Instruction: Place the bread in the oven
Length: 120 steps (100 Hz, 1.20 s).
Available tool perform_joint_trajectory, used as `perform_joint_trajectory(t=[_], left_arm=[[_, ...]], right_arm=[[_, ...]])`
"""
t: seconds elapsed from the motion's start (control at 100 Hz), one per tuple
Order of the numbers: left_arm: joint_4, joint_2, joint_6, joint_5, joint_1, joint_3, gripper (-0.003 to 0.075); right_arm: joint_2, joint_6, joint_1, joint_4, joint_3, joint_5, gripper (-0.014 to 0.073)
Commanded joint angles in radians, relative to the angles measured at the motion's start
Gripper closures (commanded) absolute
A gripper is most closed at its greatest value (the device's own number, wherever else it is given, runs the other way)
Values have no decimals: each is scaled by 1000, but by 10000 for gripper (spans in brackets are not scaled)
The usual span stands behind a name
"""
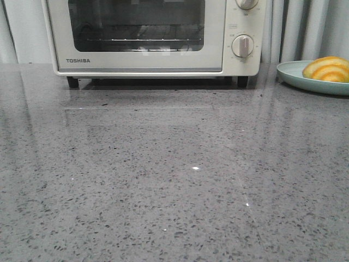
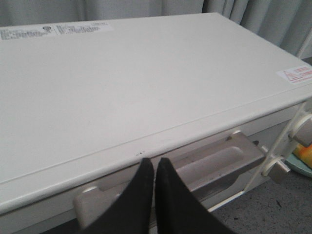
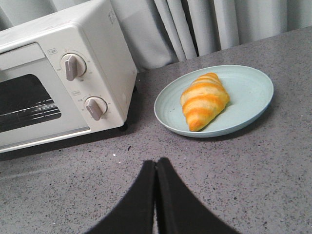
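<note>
The cream-white TOSHIBA oven stands at the back of the counter with its glass door shut; the wire rack shows behind the glass. The bread, a golden-orange croissant with pale stripes, lies on a pale blue plate at the right. My left gripper is shut and empty, above the oven's top front edge, over the door handle. My right gripper is shut and empty above the counter, short of the plate and the bread. Neither gripper shows in the front view.
The grey speckled counter spreads in front of the oven. Two round knobs sit on the oven's right side panel. Grey curtains hang behind the oven and plate.
</note>
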Motion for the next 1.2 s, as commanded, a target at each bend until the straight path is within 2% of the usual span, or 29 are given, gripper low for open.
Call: perform_joint_trajectory(t=[0.0, 0.24, 0.48, 0.71, 0.9, 1.07, 1.19], left_arm=[[-17, -7, 5, -52, -7, -47, 741], [-17, 48, 12, -76, -7, -47, 741], [47, 30, 26, 63, -14, -27, 742], [50, -94, 26, 61, -68, 166, 742], [59, -138, 26, -5, -133, 356, 742], [69, -138, 26, -95, -178, 463, 742], [69, -138, 26, -102, -181, 486, 742]], right_arm=[[12, -5, 0, -11, -37, -75, 640], [12, -5, 0, -11, -37, -75, 640], [12, -5, 0, -11, -37, -89, 640], [12, -5, 0, -11, -63, -148, 640], [16, -5, 0, -18, -151, -150, 640], [16, -5, 0, -26, -221, -129, 640], [16, -5, 0, -26, -248, -98, 640]])
